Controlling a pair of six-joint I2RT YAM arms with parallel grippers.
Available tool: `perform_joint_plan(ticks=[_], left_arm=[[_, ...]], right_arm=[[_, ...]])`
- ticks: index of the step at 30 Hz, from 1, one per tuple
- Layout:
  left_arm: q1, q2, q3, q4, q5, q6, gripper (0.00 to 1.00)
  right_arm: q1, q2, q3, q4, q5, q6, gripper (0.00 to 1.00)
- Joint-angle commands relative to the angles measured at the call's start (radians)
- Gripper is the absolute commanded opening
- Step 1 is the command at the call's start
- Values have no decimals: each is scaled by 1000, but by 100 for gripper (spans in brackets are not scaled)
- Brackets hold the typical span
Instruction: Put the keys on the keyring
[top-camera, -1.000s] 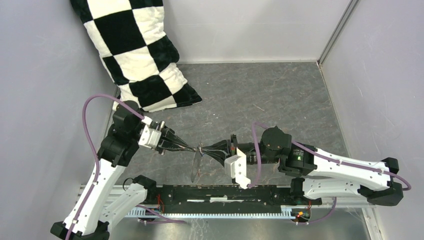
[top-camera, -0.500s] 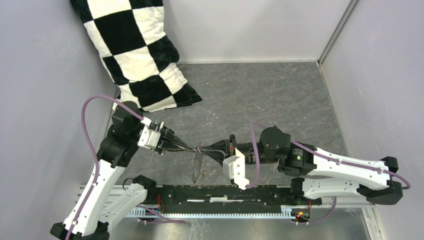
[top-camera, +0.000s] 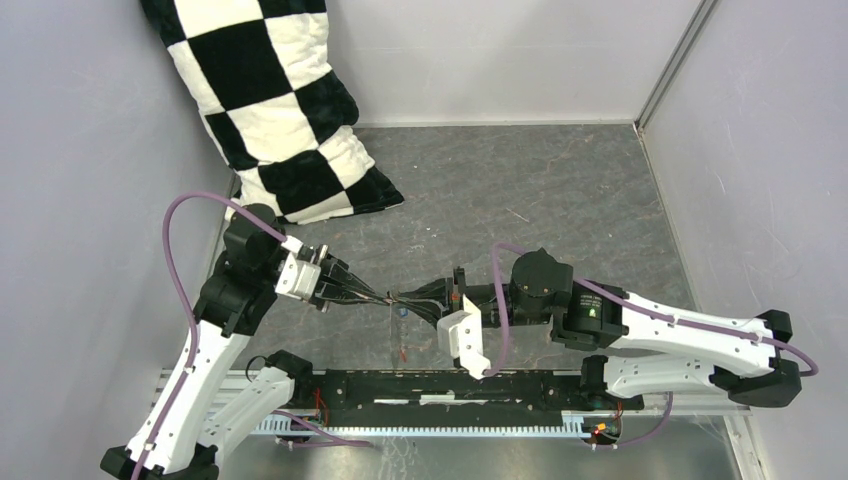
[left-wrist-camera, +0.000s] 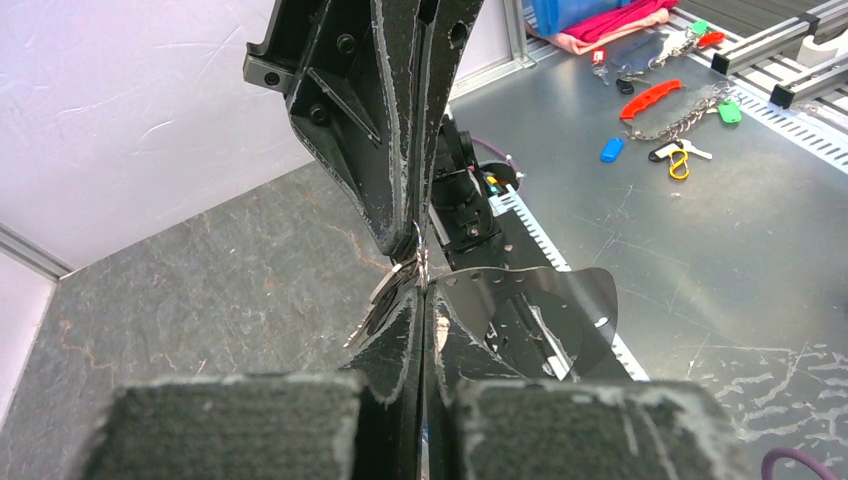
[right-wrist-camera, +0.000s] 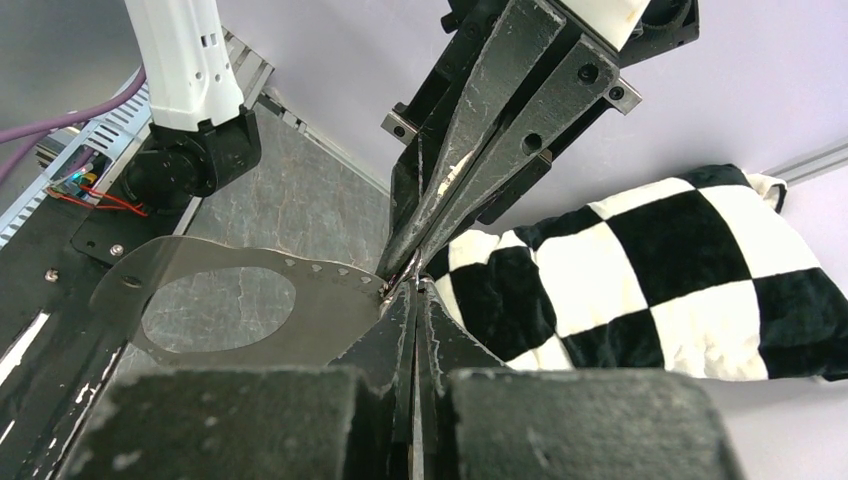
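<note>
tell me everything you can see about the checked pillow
The pillow is a soft, plump cushion in large black and white squares, the fabric looking plush and puckered along the seams. It stands tilted in the far left corner, apparently leaning against the left wall, with its lower end resting on the grey table. Its top runs out of the overhead picture. Nothing is gripping it.

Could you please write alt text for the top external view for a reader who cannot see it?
Two robot arms meet tip to tip over a grey table, the left gripper and right gripper both with fingers shut where a thin keyring hangs edge-on. A checkered pillow leans far left.
</note>
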Motion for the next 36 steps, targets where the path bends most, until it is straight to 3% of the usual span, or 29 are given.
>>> perform_joint_plan(ticks=[1,20,36], left_arm=[[-2,-8,-5,22,20,-5,2],[-2,-16,-18,21,51,-15,2],[-2,-23,-17,24,83,-30,2]], right_arm=[[6,13,62,18,-12,-19,1],[7,50,155,-130,-27,-55,0],[6,80,177,-138,0,-129,0]])
